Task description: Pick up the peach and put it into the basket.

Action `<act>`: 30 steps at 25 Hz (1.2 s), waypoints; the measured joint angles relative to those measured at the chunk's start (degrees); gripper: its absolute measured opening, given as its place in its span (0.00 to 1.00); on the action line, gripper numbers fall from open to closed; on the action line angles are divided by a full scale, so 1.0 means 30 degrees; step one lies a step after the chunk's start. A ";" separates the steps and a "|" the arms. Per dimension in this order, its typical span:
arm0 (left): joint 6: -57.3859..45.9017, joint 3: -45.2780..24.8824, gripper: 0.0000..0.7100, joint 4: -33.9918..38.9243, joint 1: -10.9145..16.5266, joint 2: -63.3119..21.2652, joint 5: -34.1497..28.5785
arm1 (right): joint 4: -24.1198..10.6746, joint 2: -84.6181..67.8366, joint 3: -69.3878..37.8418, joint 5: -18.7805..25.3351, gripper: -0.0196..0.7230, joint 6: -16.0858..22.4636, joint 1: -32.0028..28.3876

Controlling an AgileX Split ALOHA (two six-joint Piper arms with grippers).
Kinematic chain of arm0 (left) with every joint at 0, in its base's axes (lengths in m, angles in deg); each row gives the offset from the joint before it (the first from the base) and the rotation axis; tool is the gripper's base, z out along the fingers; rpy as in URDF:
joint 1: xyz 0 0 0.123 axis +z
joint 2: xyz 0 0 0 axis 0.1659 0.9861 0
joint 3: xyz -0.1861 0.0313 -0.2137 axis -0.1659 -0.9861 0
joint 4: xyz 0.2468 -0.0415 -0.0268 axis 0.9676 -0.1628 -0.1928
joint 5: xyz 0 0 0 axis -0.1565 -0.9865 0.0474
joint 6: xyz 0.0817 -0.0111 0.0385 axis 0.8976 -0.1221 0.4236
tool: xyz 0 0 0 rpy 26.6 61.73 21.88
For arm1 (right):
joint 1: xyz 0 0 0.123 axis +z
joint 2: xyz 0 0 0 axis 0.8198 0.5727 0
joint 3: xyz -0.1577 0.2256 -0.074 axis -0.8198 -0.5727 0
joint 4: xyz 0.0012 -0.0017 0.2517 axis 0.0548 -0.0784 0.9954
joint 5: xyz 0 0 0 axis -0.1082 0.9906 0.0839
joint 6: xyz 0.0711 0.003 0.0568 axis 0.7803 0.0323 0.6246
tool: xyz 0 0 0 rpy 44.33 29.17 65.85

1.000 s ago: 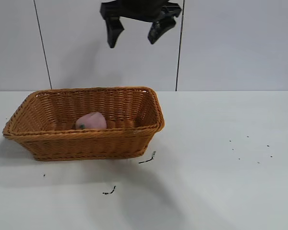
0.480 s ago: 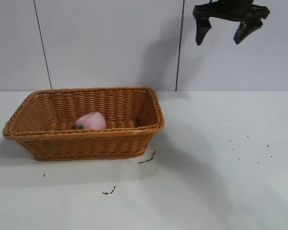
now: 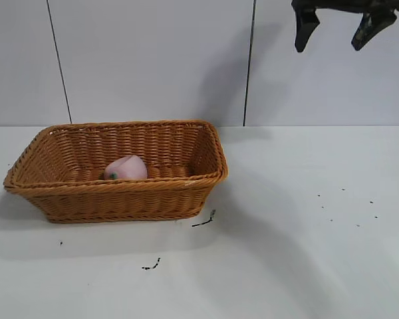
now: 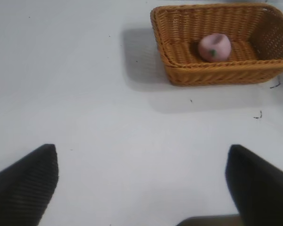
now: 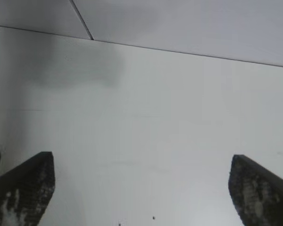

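The peach [image 3: 126, 167] already lies inside the basket [image 3: 120, 199], resting on its floor near the front wall, toward the middle of the long side. The basket stands on the bench [image 3: 306, 252] toward its left edge, its long axis running left to right across the bench.

The right gripper [image 3: 338, 30] hangs high above the bench's far right part, with its jaws spread wide and nothing between them; its wrist view shows only bare bench and the back wall past the two dark fingers [image 5: 23, 186]. From this gripper the peach lies down and well off to the left, so it is well apart from the fruit.

The left gripper [image 4: 141, 183] is also wide and empty. It is out of the exterior picture; its own view looks across bare bench to the basket and peach [image 4: 214, 47], which are well apart from it.

Judged from how things lie, the placing is done: neither gripper needs to approach the fruit, and what is left is only to park the arms clear of the basket.
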 joint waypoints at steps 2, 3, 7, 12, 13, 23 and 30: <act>0.0000 0.0000 0.98 0.0000 0.0000 0.0000 0.0000 | 0.0000 -0.2222 -0.2380 0.0000 0.96 0.0022 0.0000; 0.0000 0.0000 0.98 0.0000 0.0000 0.0000 0.0000 | 0.0000 -0.3516 -0.3468 -0.0019 0.96 0.0042 0.0000; 0.0000 0.0000 0.98 0.0000 0.0000 0.0000 0.0000 | 0.0000 -0.8829 -0.8947 -0.0007 0.96 0.0162 0.0000; 0.0000 0.0000 0.98 0.0000 0.0000 0.0000 0.0000 | 0.0391 -1.5572 -1.6338 -0.0007 0.96 0.0491 0.0000; 0.0000 0.0000 0.98 0.0000 0.0000 0.0000 0.0000 | 0.0391 -1.7045 -1.7549 -0.0007 0.96 0.0491 0.0000; 0.0000 0.0000 0.98 0.0000 0.0000 0.0000 0.0000 | 0.0608 -3.0054 -2.7786 -0.2512 0.96 0.0656 0.0000; 0.0000 0.0000 0.98 0.0000 0.0000 0.0000 0.0000 | 0.0888 -3.4274 -2.8692 -0.3456 0.96 0.0672 0.0000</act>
